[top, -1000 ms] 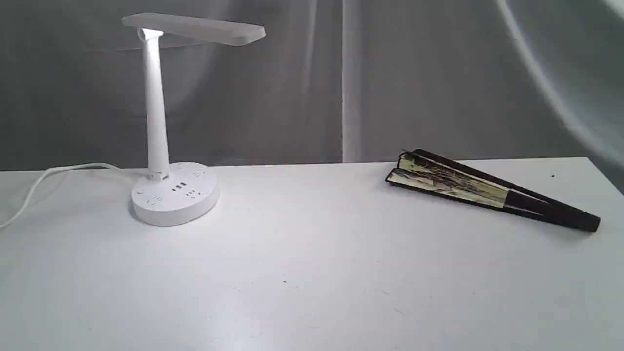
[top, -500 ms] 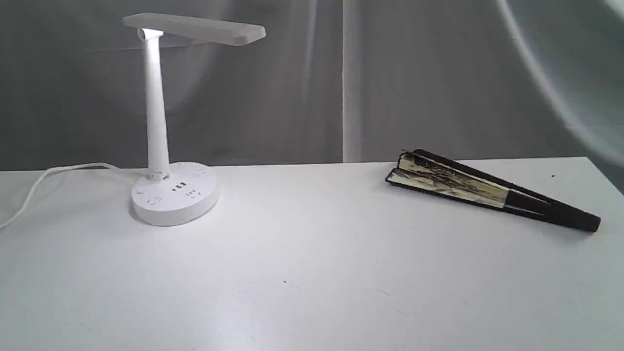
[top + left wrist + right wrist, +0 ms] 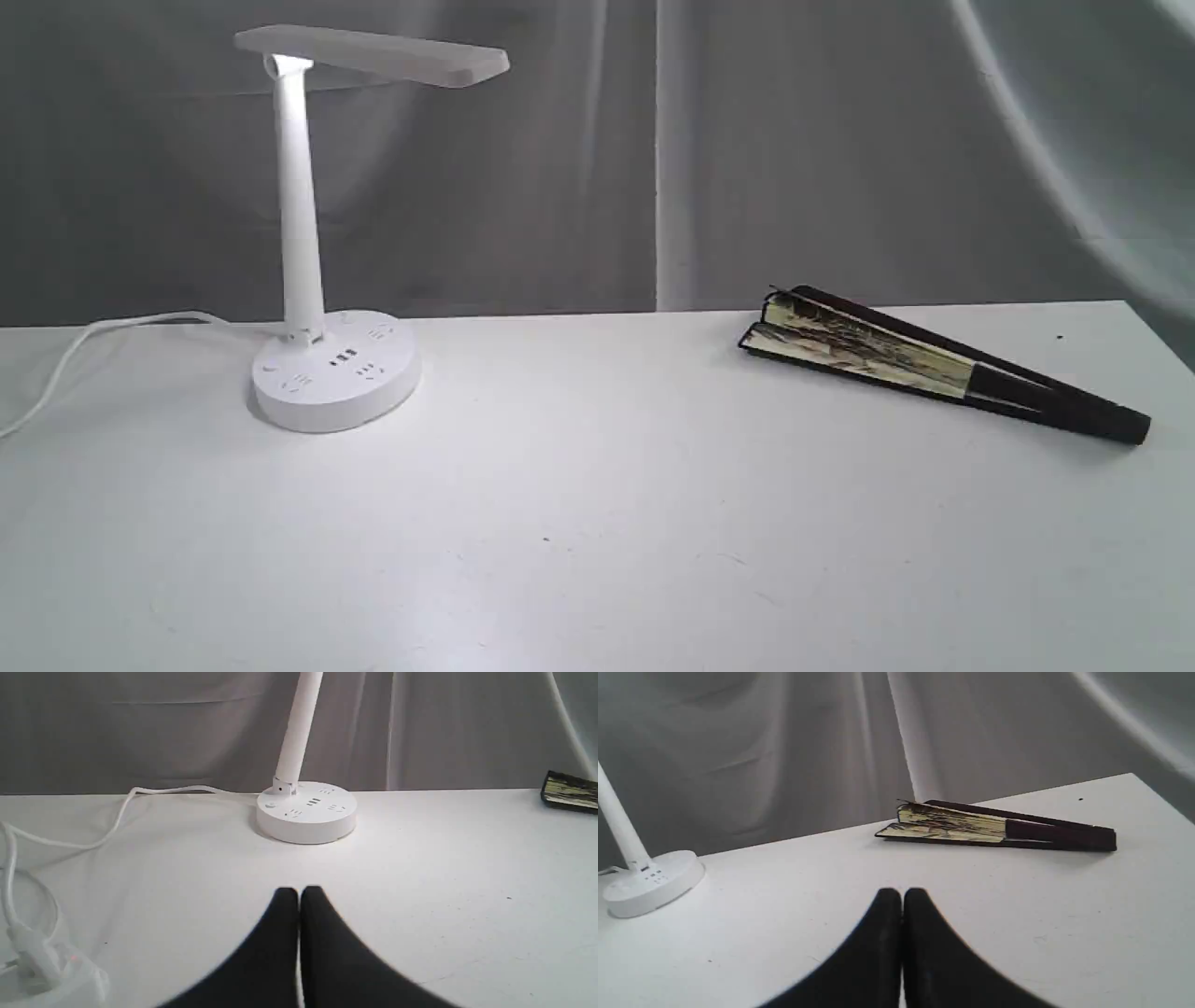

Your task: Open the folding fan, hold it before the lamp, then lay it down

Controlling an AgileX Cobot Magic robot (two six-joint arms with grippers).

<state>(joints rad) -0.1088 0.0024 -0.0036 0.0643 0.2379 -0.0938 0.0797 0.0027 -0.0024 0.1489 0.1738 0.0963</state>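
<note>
Big white table taking up most of the exterior view, grey draped backdrop behind it

Then the lamp standing back left on the table: flat head up top, slim upright stem with a bright glow right under the head, round base with sockets

Over at back right, well apart from the lamp, the folding fan lying flat on the table. Pretty much folded, just splayed a bit at the painted leaf end. Leaf end pointing toward the lamp, dark rib end toward the table's right edge

Arm pose, going by the wrist views only: left gripper well above the table with its black fingers pressed together, gripping nothing, tips aimed at the lamp base ahead. Only the leaf end of the fan peeking in at the frame edge there, well away from that pincer

Right gripper same deal, well above the table, fingers closed tight on nothing, aimed toward the back of the table. Fan lying crosswise ahead of those tips, bare table between, no contact

Smallest bit: white cord trailing from the lamp base off the left side
</note>
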